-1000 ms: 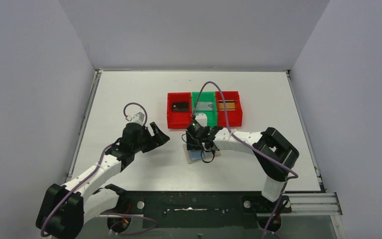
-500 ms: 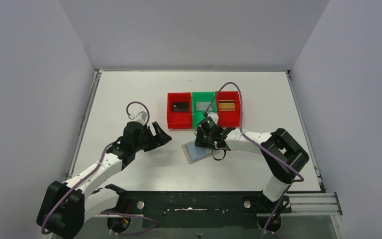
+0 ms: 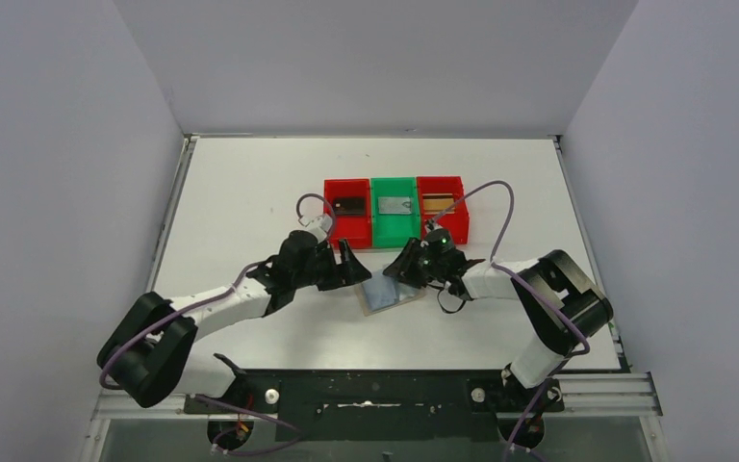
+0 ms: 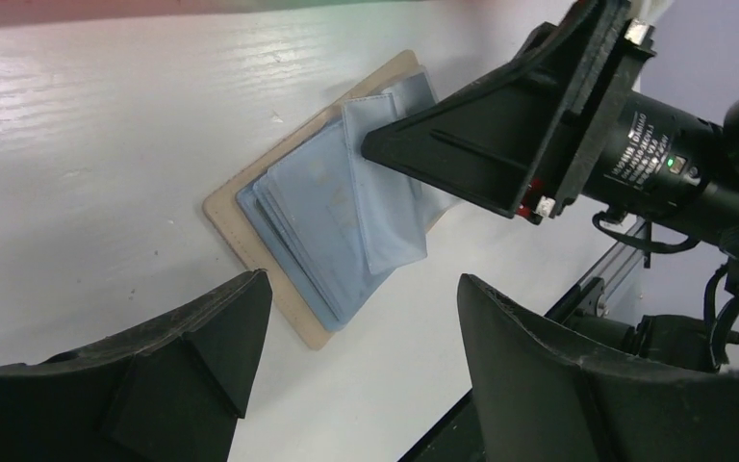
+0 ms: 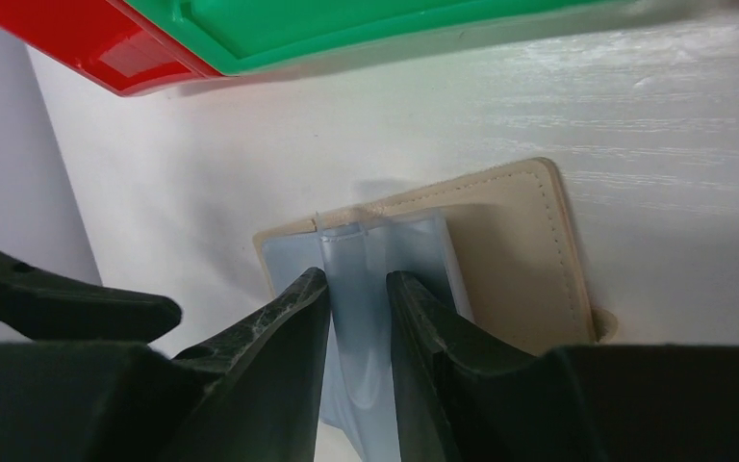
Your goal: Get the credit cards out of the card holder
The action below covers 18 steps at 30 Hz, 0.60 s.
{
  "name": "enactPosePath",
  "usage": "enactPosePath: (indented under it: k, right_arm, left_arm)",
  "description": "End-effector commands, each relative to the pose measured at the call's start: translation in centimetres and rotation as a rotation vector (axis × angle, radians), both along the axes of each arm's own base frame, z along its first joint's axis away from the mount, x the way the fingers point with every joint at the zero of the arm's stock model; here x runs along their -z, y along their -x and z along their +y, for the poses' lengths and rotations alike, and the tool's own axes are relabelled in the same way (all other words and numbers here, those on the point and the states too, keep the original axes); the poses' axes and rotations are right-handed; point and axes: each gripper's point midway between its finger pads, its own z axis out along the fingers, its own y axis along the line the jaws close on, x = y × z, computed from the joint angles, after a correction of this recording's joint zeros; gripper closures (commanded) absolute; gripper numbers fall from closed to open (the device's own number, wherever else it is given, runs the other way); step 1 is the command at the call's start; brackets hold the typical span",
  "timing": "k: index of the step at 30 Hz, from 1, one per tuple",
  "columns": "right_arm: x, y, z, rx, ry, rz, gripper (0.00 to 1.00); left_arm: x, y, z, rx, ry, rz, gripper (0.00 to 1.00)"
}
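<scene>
Three credit cards (image 3: 394, 204) in bins (image 3: 394, 240) 12 o'clock of emptied-looking card holder (image 3: 392, 294); left gripper (image 3: 356, 272) wide, empty; right gripper (image 5: 358, 279) narrow astride lining (image 5: 348, 252), hold unclear.

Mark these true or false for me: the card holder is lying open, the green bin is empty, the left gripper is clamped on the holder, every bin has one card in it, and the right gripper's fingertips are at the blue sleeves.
1. The card holder lies open on the table. True.
2. The green bin is empty. False: a silver-grey card lies in it.
3. The left gripper is clamped on the holder. False: its jaws stand open and grip nothing.
4. Every bin holds one card. True: a dark card and a gold-brown card lie in the red bins.
5. The right gripper has its fingertips at the blue sleeves. True.
</scene>
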Motion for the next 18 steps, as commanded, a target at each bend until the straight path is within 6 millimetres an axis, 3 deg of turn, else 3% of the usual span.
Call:
enactPosePath:
  k: [1,10,18]
  right_arm:
    - [1.1,0.6,-1.0,0.046,-0.016,0.04,0.69]
    - [1.9,0.8,-1.9,0.07,0.016,0.046,0.69]
    - [2.0,0.7,-2.3,0.08,0.016,0.049,0.67]
  left_arm:
    - [-3.1,-2.6,-3.1,-0.02,0.135,-0.056,0.3]
    - [-2.0,-4.7,-5.2,-0.07,0.157,-0.012,0.36]
    - [1.1,-4.6,-5.3,-0.102,0.052,0.07,0.39]
